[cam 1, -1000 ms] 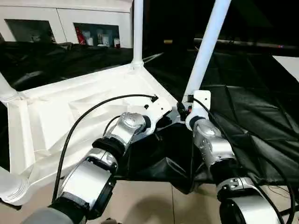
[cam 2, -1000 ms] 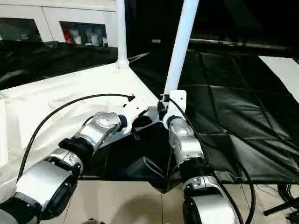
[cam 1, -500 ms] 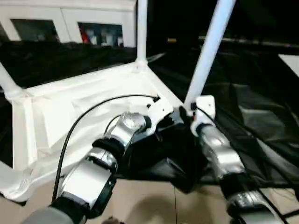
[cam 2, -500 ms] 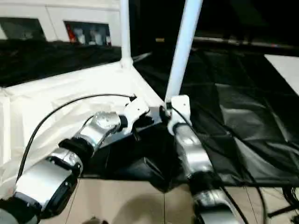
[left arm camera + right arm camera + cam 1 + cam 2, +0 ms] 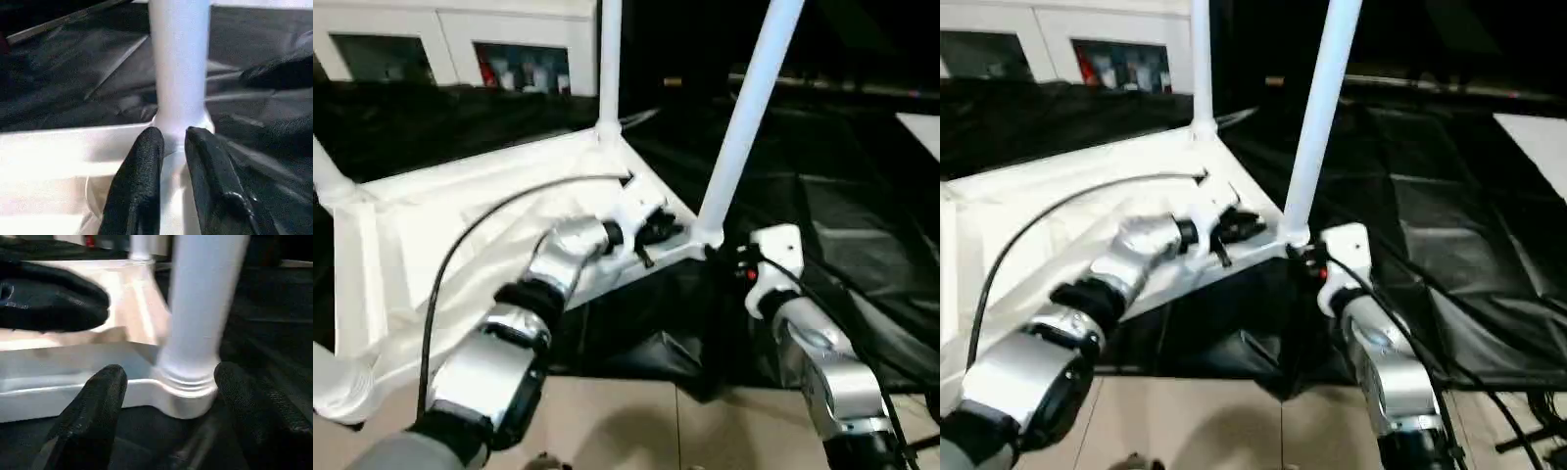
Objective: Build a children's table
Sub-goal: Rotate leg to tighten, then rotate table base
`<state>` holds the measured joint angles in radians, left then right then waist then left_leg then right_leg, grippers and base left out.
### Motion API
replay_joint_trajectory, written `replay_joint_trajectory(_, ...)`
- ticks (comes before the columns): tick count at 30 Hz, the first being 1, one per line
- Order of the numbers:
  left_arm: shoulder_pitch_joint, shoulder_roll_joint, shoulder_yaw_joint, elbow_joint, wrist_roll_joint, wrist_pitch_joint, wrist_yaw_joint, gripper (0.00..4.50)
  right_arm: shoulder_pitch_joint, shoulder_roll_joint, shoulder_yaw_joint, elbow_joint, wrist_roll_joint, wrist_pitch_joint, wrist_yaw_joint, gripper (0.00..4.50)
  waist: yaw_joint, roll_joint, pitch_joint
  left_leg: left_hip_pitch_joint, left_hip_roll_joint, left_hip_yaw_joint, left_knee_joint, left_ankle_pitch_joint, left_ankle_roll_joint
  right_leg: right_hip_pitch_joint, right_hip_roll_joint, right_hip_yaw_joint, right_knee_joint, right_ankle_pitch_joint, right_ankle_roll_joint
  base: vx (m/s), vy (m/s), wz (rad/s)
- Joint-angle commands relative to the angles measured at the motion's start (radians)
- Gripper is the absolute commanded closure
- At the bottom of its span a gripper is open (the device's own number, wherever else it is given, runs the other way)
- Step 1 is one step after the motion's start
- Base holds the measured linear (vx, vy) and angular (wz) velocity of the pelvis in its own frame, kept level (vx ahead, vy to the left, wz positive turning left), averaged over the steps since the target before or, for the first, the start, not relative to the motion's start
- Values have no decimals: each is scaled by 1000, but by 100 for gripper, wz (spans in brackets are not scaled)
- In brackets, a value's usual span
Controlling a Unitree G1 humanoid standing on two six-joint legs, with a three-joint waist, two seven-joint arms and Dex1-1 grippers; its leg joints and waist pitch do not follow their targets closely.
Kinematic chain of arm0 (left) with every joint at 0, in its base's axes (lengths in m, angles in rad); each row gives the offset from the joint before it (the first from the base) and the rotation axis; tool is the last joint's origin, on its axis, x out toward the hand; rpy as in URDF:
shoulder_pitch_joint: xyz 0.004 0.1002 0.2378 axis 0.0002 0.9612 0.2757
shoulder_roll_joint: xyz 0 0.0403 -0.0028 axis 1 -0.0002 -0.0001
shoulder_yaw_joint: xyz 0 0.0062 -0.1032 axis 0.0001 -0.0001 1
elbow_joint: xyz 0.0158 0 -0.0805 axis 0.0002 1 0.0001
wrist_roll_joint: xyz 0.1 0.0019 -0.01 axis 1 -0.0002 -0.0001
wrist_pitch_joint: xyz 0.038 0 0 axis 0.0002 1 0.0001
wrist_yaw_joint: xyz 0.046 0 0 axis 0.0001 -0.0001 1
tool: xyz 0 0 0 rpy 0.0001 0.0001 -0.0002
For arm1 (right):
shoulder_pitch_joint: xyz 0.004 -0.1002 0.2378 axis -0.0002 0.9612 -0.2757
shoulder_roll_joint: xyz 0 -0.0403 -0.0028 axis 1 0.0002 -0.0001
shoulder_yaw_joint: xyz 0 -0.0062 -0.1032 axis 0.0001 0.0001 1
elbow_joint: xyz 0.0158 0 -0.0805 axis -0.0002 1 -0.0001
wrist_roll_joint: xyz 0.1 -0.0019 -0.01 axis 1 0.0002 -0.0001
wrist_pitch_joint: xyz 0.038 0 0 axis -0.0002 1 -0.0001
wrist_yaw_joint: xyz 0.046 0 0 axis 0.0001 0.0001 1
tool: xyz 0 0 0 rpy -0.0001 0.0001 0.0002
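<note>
White leg [image 5: 744,117] stands upright straight ahead of the right tool [image 5: 168,416], whose wide-spread fingers [image 5: 93,406] flank its socket [image 5: 188,391], gripping nothing

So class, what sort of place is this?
Probably an indoor workroom or lab: a black sheet covers the work surface, a white glass-door cabinet stands behind, and there is pale tiled floor below.
</note>
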<state>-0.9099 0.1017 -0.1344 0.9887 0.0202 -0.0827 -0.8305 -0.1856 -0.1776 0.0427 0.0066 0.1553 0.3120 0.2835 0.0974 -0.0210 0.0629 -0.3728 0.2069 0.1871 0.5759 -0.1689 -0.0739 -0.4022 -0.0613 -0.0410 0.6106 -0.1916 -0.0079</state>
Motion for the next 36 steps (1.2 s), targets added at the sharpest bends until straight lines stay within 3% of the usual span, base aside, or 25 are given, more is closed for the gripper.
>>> replay_joint_trajectory(1, 109, 80, -48, -219, -32, 153, -176, 308, -21, 1, 17, 14, 16, 26, 39, 123, 2, -17, -66, 9, 28, -14, -65, -168, 48, 54, -83, 40, -66, -147, -202, 0, 0, 0)
replay_joint_trajectory(2, 109, 80, -48, -219, -32, 153, -176, 302, -21, 1, 17, 14, 16, 26, 39, 123, -2, -12, -67, 7, 30, -14, -66, -163, 46, 51, -82, 41, -64, -143, -204, 0, 0, 0)
replay_joint_trajectory(3, 158, 115, -72, -317, -48, 217, -241, 273, -28, 0, 22, 13, 23, 39, 50, 123, -5, -11, -67, 16, 25, -7, -62, -166, 41, 44, -73, 42, -69, -135, -202, 0, 0, 0)
replay_joint_trajectory(4, 210, 160, -100, -428, -70, 291, -299, 273, -41, -1, 30, 14, 29, 52, 69, 123, -4, -8, -71, 17, 30, -11, -62, -158, 36, 48, -79, 42, -61, -115, -208, 0, 0, 0)
replay_joint_trajectory(5, 220, 168, -106, -450, -75, 306, -311, 265, -44, -1, 31, 15, 30, 55, 73, 123, -6, -10, -69, 13, 33, -12, -65, -145, 34, 48, -79, 42, -54, -93, -215, 0, 0, 0)
replay_joint_trajectory(6, 256, 200, -126, -528, -92, 359, -347, 265, -53, -3, 37, 13, 36, 66, 88, 123, -7, -4, -70, 22, 33, -7, -63, -155, 25, 41, -74, 42, -55, -85, -217, 0, 0, 0)
replay_joint_trajectory(7, 256, 200, -126, -528, -92, 359, -347, 265, -53, -3, 37, 13, 36, 66, 88, 123, -10, -6, -68, 18, 30, -6, -64, -149, 27, 42, -70, 43, -57, -75, -216, 0, 0, 0)
replay_joint_trajectory(8, 319, 275, -173, -667, -117, 460, -406, 265, -90, 0, 42, 54, 34, 71, 101, 123, -5, -4, -72, 24, 35, -8, -64, -152, 13, 43, -76, 41, -50, -68, -219, 0, 0, 0)
replay_joint_trajectory(9, 346, 308, -191, -710, -110, 492, -417, 228, -122, 6, 38, 101, 27, 58, 99, 123, -12, -7, -65, 18, 31, -5, -67, -156, 9, 40, -69, 42, -53, -82, -215, 0, 0, 0)
replay_joint_trajectory(10, 367, 331, -201, -749, -105, 523, -424, 228, -144, 10, 36, 133, 24, 50, 98, 123, -11, -4, -64, 22, 30, -5, -67, -165, 2, 37, -69, 42, -55, -95, -215, 0, 0, 0)
replay_joint_trajectory(11, 376, 340, -204, -766, -101, 537, -425, 222, -153, 11, 35, 146, 24, 46, 98, 123, -12, -4, -61, 23, 28, -2, -67, -181, -8, 36, -68, 44, -60, -123, -208, 0, 0, 0)
replay_joint_trajectory(12, 397, 351, -205, -775, -66, 535, -406, 217, -191, 20, 37, 203, 20, 27, 108, 123, -11, -14, -62, 25, 27, 0, -66, -189, -13, 37, -68, 45, -62, -140, -199, 0, 0, 0)
replay_joint_trajectory(13, 410, 353, -202, -779, -41, 540, -384, 217, -220, 30, 38, 245, 23, 19, 118, 123, -13, -14, -62, 18, 26, -3, -67, -181, -15, 42, -71, 45, -59, -143, -195, 0, 0, 0)
replay_joint_trajectory(15, 428, 356, -203, -798, -20, 553, -366, 186, -249, 41, 39, 286, 21, 7, 125, 123, -10, -10, -66, 21, 25, -2, -65, -168, -21, 41, -71, 46, -59, -138, -179, 0, 0, 0)
replay_joint_trajectory(18, 463, 364, -209, -864, 1, 601, -335, 182, -297, 69, 36, 346, 23, -7, 124, 123, -13, -13, -69, 19, 27, -4, -63, -143, -21, 46, -73, 46, -50, -98, -186, 0, 0, 0)
replay_joint_trajectory(20, 509, 388, -224, -967, 41, 676, -243, 145, -367, 120, 4, 445, 26, -36, 43, 123, -19, -19, -69, 13, 27, -5, -64, -126, -16, 49, -71, 44, -45, -78, -192, 0, 0, 0)
replay_joint_trajectory(21, 513, 393, -227, -983, 43, 689, -229, 138, -377, 126, -1, 463, 26, -45, 33, 123, -21, -14, -67, 18, 25, -2, -63, -129, -14, 43, -67, 44, -50, -85, -191, 0, 0, 0)
replay_joint_trajectory(26, 537, 396, -200, -1027, 95, 686, -142, 99, -438, 150, -80, 576, 24, -103, -119, 123, -16, -16, -67, 23, 22, 0, -62, -147, -32, 39, -62, 44, -51, -105, -170, 0, 0, 0)
replay_joint_trajectory(32, 568, 406, -167, -1085, 127, 703, -70, 52, -471, 118, -152, 672, 22, -172, -219, 123, -10, -16, -67, 25, 20, 0, -61, -195, -55, 34, -60, 43, -53, -139, -145, 0, 0, 0)
replay_joint_trajectory(35, 569, 419, -154, -1095, 128, 703, -21, 28, -484, 87, -176, 717, 17, -206, -235, 123, -9, -13, -65, 24, 19, -2, -61, -233, -61, 31, -60, 43, -57, -189, -136, 0, 0, 0)
replay_joint_trajectory(36, 566, 427, -152, -1085, 137, 694, -10, 16, -486, 71, -185, 727, 16, -215, -240, 123, -7, -16, -63, 25, 18, -3, -60, -256, -64, 28, -59, 42, -61, -232, -124, 0, 0, 0)
